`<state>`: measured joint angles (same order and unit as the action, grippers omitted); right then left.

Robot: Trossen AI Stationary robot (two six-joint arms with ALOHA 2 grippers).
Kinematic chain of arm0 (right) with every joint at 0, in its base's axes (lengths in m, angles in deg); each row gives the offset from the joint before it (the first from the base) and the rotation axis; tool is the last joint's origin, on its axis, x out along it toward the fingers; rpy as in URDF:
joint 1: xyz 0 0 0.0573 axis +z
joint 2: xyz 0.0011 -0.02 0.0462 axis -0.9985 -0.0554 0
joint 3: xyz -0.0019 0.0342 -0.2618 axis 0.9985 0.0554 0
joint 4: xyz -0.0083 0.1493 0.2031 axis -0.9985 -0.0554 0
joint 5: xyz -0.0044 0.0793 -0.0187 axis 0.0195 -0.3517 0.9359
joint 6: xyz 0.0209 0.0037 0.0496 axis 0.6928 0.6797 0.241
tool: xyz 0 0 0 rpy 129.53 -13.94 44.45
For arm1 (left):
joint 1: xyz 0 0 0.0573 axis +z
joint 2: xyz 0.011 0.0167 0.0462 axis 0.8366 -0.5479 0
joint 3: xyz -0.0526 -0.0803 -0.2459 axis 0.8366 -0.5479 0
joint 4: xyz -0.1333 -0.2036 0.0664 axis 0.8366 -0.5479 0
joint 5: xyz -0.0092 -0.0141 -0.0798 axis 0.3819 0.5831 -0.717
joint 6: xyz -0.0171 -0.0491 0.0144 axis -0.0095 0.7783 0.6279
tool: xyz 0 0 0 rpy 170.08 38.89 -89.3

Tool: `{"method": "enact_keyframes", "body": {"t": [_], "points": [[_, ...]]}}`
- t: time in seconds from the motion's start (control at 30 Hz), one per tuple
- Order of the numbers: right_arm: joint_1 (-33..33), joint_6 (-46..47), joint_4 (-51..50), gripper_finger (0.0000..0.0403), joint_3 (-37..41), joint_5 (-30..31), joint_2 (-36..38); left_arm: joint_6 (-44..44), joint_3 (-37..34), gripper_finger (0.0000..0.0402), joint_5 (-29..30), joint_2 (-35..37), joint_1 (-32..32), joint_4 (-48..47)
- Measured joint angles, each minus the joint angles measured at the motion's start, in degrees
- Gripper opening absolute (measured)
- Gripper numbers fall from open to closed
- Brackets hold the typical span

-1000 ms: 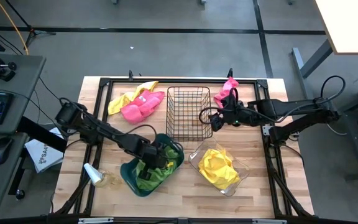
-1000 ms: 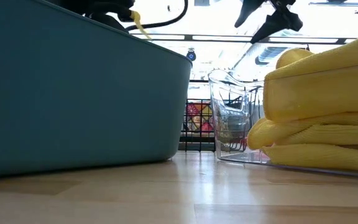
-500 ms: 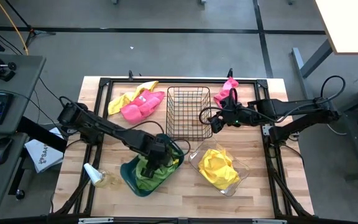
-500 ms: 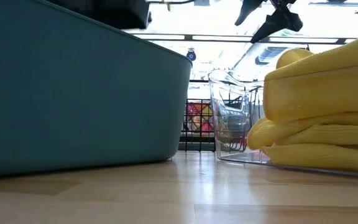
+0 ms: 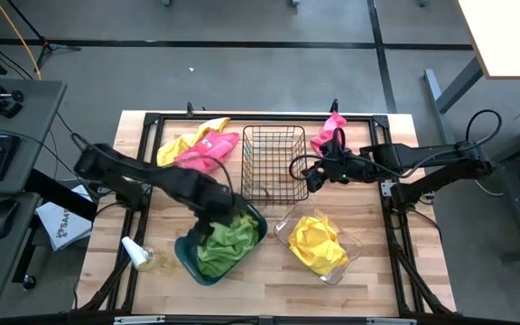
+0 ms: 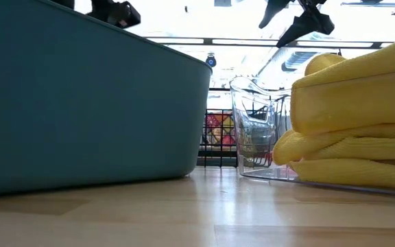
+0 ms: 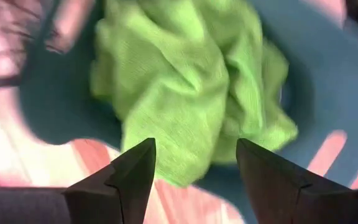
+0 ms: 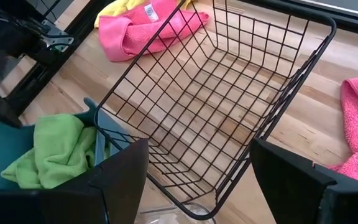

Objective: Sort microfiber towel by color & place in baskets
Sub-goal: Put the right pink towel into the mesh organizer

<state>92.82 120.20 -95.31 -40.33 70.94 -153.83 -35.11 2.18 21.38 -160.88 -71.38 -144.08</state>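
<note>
A green towel [image 5: 226, 242] lies bunched in the teal bin [image 5: 186, 253]; it also shows in the left wrist view [image 7: 185, 81]. My left gripper [image 5: 224, 209] hovers open and empty above the bin's far side, its fingertips apart over the towel [image 7: 194, 146]. Yellow towels [image 5: 318, 242] fill the clear bin [image 5: 283, 227]. The black wire basket [image 5: 273, 162] has no towel in it [image 8: 229, 99]. My right gripper [image 5: 298, 171] waits open and empty at the basket's right side. A pink towel [image 5: 208, 153] and a yellow towel [image 5: 174, 147] lie at the far left; another pink towel [image 5: 329, 134] lies at the far right.
A black frame [image 5: 152, 117] runs around the tabletop. A small pale object [image 5: 138, 255] lies near the table's left front. In the low view the teal bin [image 6: 81, 103], the clear bin [image 6: 252, 130] and the yellow towels [image 6: 355, 123] stand close in front.
My left gripper has risen out of the teal bin and drawn back toward the table's far edge. The green towel stays in the bin and now shows uncovered.
</note>
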Motion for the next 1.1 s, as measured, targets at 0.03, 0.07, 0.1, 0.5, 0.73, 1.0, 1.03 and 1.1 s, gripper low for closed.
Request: {"method": "enact_keyframes", "body": {"t": [0.03, 0.07, 0.1, 0.5, 0.73, 1.0, 1.03, 1.1], "points": [[0.00, 0.82, -0.03, 0.0277, -0.01, 0.50, 0.00, 1.26, -1.17, 0.0213, 0.01, 2.29, 0.73, 2.09], [0.00, 1.64, -0.15, 0.0277, -0.01, 1.14, 0.00, 2.53, -2.62, 0.0213, 0.04, 4.79, 1.57, 4.65], [0.00, 2.77, -0.42, 0.0277, -0.01, 2.12, 0.00, 3.70, -4.56, 0.0213, 0.09, 7.72, 2.54, 8.01], [-15.18, 4.21, -14.87, 0.0277, 3.22, 3.23, 0.74, 21.83, -34.23, 0.0213, 5.11, 32.36, 16.02, 49.08], [-42.06, -9.92, 6.85, 0.0277, 19.09, -12.40, 0.26, 30.78, -39.36, 0.0213, 9.61, 32.71, 20.04, 52.85], [-59.46, -16.55, 19.41, 0.0277, 22.76, -20.15, -8.76, 39.31, -39.64, 0.0213, 16.28, 32.75, 20.76, 56.07], [-59.90, -17.95, 19.65, 0.0277, 21.88, -20.30, -10.39, 39.20, -39.64, 0.0213, 16.77, 32.75, 20.82, 56.86], [-60.06, -20.30, 19.55, 0.0277, 20.11, -20.66, -13.52, 38.05, -39.64, 0.0213, 17.55, 32.75, 21.26, 58.81]]}}
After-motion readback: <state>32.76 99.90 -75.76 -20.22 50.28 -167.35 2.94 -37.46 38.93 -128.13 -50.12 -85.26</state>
